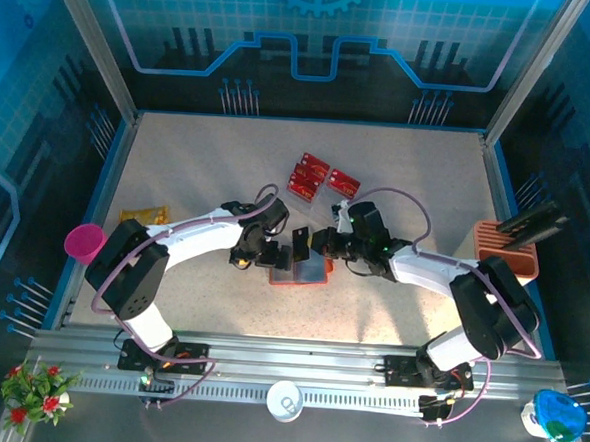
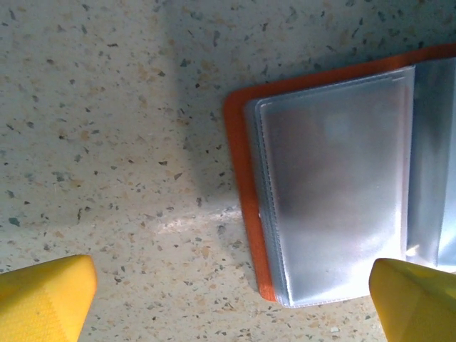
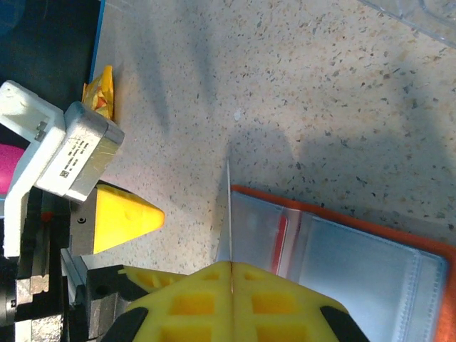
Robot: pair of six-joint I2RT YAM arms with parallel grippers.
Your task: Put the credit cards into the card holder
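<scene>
The card holder (image 1: 299,272) lies open on the table between the two arms, orange-red with grey clear pockets. My right gripper (image 3: 231,265) is shut on a thin dark credit card (image 3: 229,206), seen edge-on and standing upright over the holder's left edge (image 3: 342,246). From above, that card (image 1: 300,245) stands at the holder's far side with the right gripper (image 1: 316,244) to its right. My left gripper (image 2: 228,306) is open, low over the table at the holder's left edge (image 2: 246,192), with one yellow fingertip (image 2: 417,299) over the pocket. Four red credit cards (image 1: 316,177) lie further back.
A peach slotted stand (image 1: 509,249) with dark cards is at the right edge. A pink cup (image 1: 84,241) and a yellow packet (image 1: 143,214) sit at the left. A clear plastic tray corner (image 3: 420,14) shows in the right wrist view. A white cup (image 1: 284,401) sits on the front rail.
</scene>
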